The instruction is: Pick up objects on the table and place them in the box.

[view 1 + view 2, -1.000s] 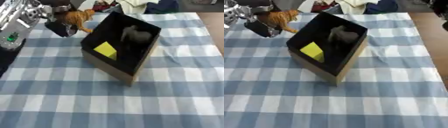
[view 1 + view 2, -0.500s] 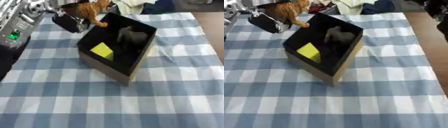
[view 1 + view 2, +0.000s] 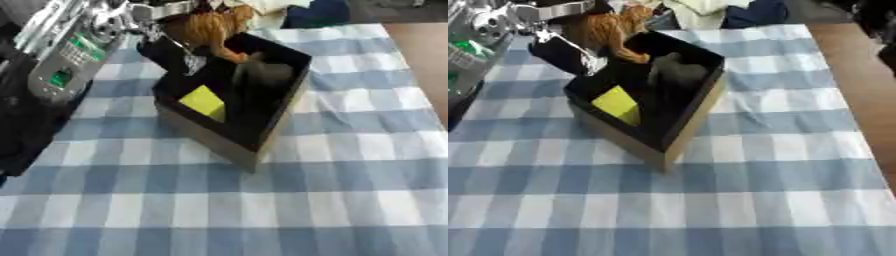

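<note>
over the box's (image 3: 682, 131) far corner, left robot hand (image 3: 566, 47) clutches an orange toy (image 3: 610, 31).

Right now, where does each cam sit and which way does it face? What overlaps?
Left eye view: in the head, looking down at the checked table; the left arm enters from the upper left, and the left hand holds an orange toy animal over the black box.
Right eye view: same head, same downward look, set slightly to the right; the same arm shows at the upper left.
Shared: the box with a yellow block and a dark grey object inside. The right hand shows partly at the upper right of the right eye view.
</note>
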Controlling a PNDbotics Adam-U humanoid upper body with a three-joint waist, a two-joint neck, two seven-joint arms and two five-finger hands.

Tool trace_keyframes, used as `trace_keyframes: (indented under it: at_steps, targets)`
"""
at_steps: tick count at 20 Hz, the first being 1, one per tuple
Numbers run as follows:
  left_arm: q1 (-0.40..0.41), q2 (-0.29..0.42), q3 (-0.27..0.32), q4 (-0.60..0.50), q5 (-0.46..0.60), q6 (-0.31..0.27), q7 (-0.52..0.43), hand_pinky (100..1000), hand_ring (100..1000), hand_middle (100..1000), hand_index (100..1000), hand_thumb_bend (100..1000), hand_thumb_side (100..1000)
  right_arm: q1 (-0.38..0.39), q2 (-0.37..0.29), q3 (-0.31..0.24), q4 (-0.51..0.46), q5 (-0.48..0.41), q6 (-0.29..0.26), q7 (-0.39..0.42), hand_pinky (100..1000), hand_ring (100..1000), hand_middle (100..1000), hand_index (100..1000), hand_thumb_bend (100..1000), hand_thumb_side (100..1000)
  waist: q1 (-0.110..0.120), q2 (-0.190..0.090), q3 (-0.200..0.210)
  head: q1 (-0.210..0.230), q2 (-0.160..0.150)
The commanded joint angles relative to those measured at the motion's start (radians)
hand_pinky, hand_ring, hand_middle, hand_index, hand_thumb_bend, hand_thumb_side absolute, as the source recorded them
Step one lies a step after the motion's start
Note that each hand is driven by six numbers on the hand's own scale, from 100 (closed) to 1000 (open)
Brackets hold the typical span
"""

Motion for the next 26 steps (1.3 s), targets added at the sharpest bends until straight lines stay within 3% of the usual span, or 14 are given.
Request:
trace_keyframes:
  at_steps: [1, 9, 13, 15, 16, 18, 19, 24, 26]
  targets:
    - [-0.025, -0.006, -0.008, 0.026, -0.010, -0.009, 0.023, 530, 610, 494, 690, 100, 287, -0.015, -0.005, -0.002, -0.023, -0.009, 0.003, 0.002, 1000, 962, 686, 901, 100, 754, 0.000, -0.022, -0.004, 0.007, -0.012]
    - [-0.025, -0.061, -0.020, 0.158, -0.067, -0.041, 0.059, 507, 603, 520, 709, 100, 275, -0.025, -0.002, -0.001, -0.028, -0.012, 0.005, 0.009, 1000, 962, 684, 902, 100, 757, 0.002, -0.006, -0.017, 0.025, -0.020]
    - [-0.023, -0.085, -0.024, 0.212, -0.067, -0.069, 0.095, 502, 601, 552, 732, 100, 351, -0.031, 0.001, 0.000, -0.030, -0.013, 0.005, 0.012, 1000, 962, 683, 902, 100, 758, 0.002, 0.002, -0.026, 0.041, -0.021]
    - [-0.026, -0.094, -0.027, 0.231, -0.062, -0.082, 0.108, 509, 607, 568, 746, 100, 415, -0.033, 0.003, 0.001, -0.030, -0.013, 0.006, 0.012, 1000, 962, 683, 903, 100, 759, 0.002, 0.005, -0.029, 0.044, -0.022]
    - [-0.027, -0.097, -0.029, 0.238, -0.066, -0.087, 0.113, 529, 615, 575, 756, 100, 555, -0.034, 0.003, 0.001, -0.030, -0.014, 0.006, 0.013, 1000, 962, 682, 903, 100, 760, 0.001, 0.006, -0.030, 0.045, -0.022]
    - [-0.029, -0.105, -0.033, 0.254, -0.101, -0.091, 0.117, 573, 634, 594, 788, 100, 731, -0.034, 0.006, 0.001, -0.031, -0.014, 0.007, 0.014, 1000, 962, 682, 903, 100, 759, 0.001, 0.007, -0.031, 0.047, -0.023]
    - [-0.030, -0.111, -0.034, 0.262, -0.122, -0.089, 0.115, 577, 642, 605, 808, 100, 778, -0.033, 0.007, 0.001, -0.032, -0.015, 0.007, 0.014, 1000, 962, 681, 903, 100, 758, 0.000, 0.007, -0.032, 0.047, -0.024]
    - [-0.029, -0.122, -0.037, 0.271, -0.197, -0.100, 0.114, 628, 728, 695, 882, 102, 892, -0.031, 0.009, 0.000, -0.034, -0.018, 0.010, 0.012, 1000, 962, 680, 903, 100, 756, 0.000, 0.005, -0.032, 0.045, -0.029]
    - [-0.028, -0.123, -0.035, 0.273, -0.216, -0.103, 0.114, 653, 766, 742, 917, 209, 932, -0.030, 0.010, 0.001, -0.035, -0.019, 0.011, 0.013, 1000, 961, 679, 903, 100, 755, 0.000, 0.004, -0.032, 0.044, -0.029]
